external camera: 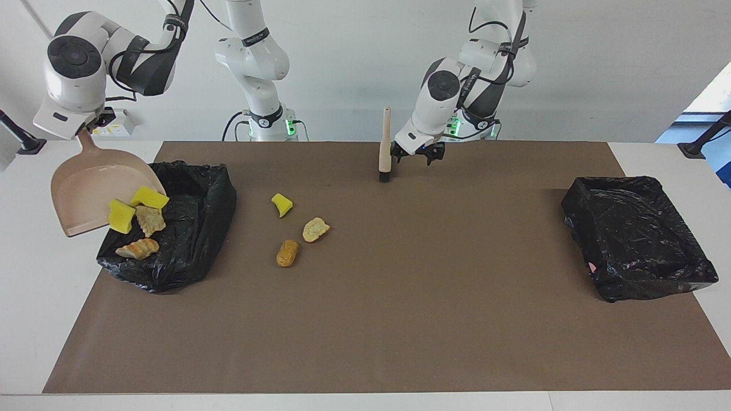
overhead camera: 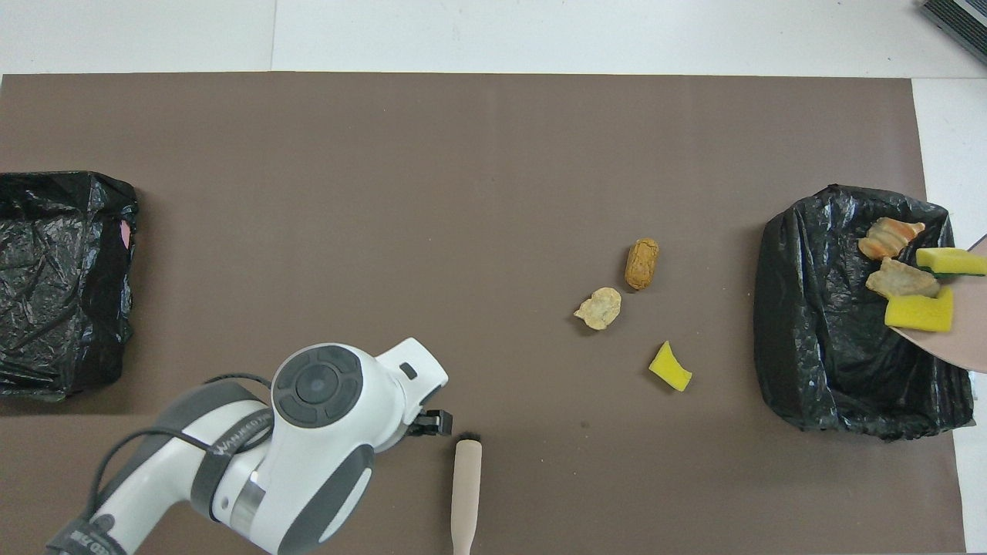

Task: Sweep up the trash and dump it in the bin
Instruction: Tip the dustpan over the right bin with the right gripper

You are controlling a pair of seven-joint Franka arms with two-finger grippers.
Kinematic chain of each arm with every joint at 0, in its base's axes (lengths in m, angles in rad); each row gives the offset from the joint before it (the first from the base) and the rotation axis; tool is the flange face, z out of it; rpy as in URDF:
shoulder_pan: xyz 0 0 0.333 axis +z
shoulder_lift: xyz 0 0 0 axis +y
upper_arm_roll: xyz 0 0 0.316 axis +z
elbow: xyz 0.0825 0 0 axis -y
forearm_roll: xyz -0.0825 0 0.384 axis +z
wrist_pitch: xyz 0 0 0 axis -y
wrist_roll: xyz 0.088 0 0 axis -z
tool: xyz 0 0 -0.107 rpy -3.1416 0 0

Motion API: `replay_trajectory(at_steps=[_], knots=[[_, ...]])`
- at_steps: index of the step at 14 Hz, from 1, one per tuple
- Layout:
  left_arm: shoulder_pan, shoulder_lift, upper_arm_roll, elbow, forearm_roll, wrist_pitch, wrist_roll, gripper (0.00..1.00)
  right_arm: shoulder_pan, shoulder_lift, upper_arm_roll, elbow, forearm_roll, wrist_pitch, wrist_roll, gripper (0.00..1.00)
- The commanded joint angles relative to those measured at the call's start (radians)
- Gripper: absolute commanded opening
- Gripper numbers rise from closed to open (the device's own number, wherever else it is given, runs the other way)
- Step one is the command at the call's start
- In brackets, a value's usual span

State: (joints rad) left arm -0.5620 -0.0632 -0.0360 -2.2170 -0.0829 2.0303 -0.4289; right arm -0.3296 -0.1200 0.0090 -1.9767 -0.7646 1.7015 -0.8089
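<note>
Beige dustpan, black bin, yellow sponges (one green-backed), brown mat.

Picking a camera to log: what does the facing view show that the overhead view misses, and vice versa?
Only facing: the right hand gripping the dustpan handle over the bin. Only overhead: one sponge chunk shows its green back. Both: the left hand open beside the brush, three pieces on the mat, the second bin.
</note>
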Motion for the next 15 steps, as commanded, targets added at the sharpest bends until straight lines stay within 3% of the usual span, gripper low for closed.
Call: replay_trajectory(at_steps=[1,4,6,10,13,15], knots=[[0.1,0.124,-0.015,0.195,0.126,-0.056,0.028,1.0,0.041,-0.009,0.008,-0.016,-0.085,-0.002,-0.044,0.0],[0.23,0.192,-0.015,0.365,0.126,-0.104,0.116,1.0,0.046,-0.018,0.008,0.008,-0.11,-0.055,-0.142,0.0],[0.325,0.191,-0.015,0.46,0.123,-0.143,0.197,1.0,0.046,-0.024,0.012,0.053,-0.105,-0.124,-0.197,0.0],[0.437,0.189,-0.013,0.654,0.132,-0.386,0.315,1.0,0.046,-0.047,0.037,0.186,-0.07,-0.284,-0.335,0.0],[0.45,0.169,0.001,0.747,0.132,-0.496,0.335,1.0,0.04,-0.085,0.029,0.231,0.115,-0.292,-0.374,0.0],[0.462,0.113,-0.002,0.746,0.127,-0.548,0.389,1.0,0.043,-0.089,0.034,0.23,0.253,-0.286,-0.355,0.0]])
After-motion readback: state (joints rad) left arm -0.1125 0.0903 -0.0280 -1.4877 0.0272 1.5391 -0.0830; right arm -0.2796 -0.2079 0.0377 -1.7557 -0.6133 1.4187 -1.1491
